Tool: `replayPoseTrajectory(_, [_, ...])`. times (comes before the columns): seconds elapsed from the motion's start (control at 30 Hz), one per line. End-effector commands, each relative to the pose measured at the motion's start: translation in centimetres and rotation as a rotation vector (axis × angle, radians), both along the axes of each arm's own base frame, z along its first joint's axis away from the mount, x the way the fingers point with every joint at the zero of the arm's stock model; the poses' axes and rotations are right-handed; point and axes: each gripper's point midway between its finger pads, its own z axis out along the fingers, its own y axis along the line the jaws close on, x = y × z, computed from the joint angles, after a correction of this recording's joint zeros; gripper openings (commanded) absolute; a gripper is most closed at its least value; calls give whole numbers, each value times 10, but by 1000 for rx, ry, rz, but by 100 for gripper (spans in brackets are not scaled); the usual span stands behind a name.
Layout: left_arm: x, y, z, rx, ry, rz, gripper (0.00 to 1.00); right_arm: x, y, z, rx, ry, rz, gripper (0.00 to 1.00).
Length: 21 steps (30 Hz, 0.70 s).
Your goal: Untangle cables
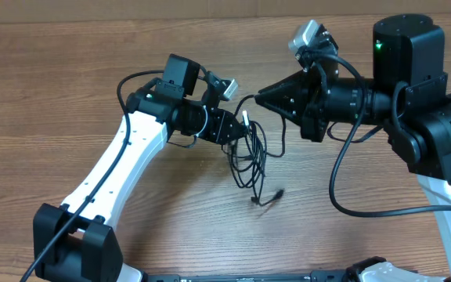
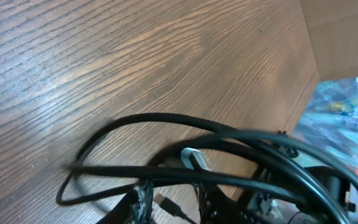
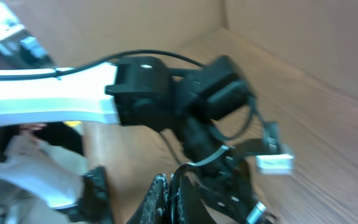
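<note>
Cables (image 1: 250, 150) hang tangled in black loops above the wooden table (image 1: 53, 117)

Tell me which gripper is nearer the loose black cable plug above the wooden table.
Left. Overhead, left gripper sits up-left of the black plug; right gripper is farther up, past the tangle.

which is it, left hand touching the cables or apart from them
Touching. In the left wrist view one cord of the cables lies straight across both fingertips of the left hand.
</note>
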Motion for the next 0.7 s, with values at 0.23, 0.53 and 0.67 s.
replayPoseTrajectory(0.23, [-1,-3,-5,41,-27,-6,19,-34,9,36,134,9,145,4])
replayPoseTrajectory(0.53, [5,5,-12,103,-40,33,25,-26,6,31,106,1,93,4])
replayPoseTrajectory(0.67, [7,6,-12,110,-64,21,43,-25,6,31,106,0,92,4])
